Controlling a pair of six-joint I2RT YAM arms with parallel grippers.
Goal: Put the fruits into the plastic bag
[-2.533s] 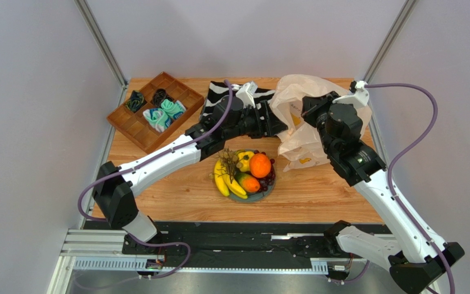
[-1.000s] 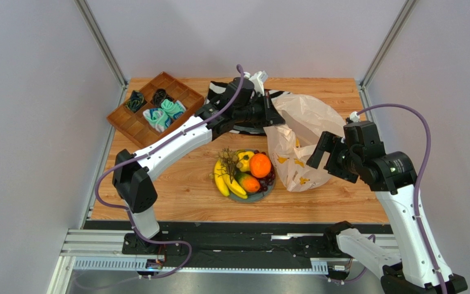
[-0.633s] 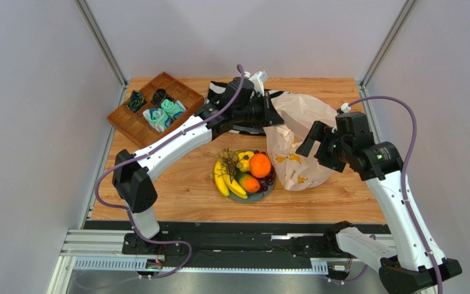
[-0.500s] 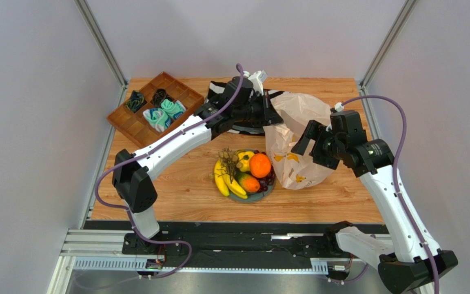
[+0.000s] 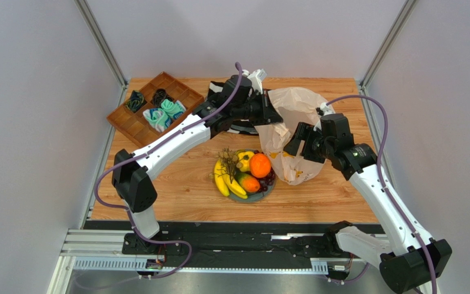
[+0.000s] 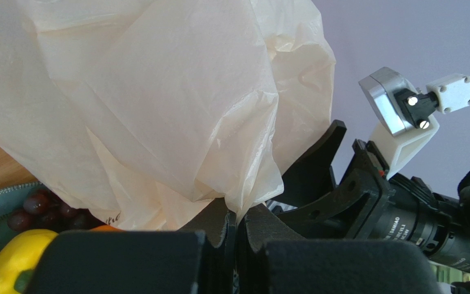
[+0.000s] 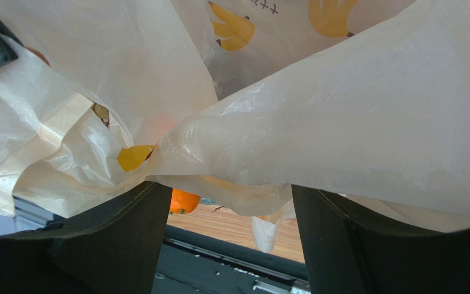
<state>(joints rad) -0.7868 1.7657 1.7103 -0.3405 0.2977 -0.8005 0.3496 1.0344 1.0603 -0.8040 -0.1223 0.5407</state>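
- The left pincer (image 6: 236,225) is clenched on an edge of the thin, crinkly, whitish plastic bag (image 6: 158,92).
- The right pincer (image 7: 224,191) is spread wide, and a fold of the same bag is seen between its two fingers.
- The round orange (image 5: 260,165), the bunch of yellow bananas (image 5: 225,180) and the dark purple grapes (image 5: 270,178) are found on the round grey plate (image 5: 267,194). It is just beside the right pincer and nearer the arm bases than the left pincer.
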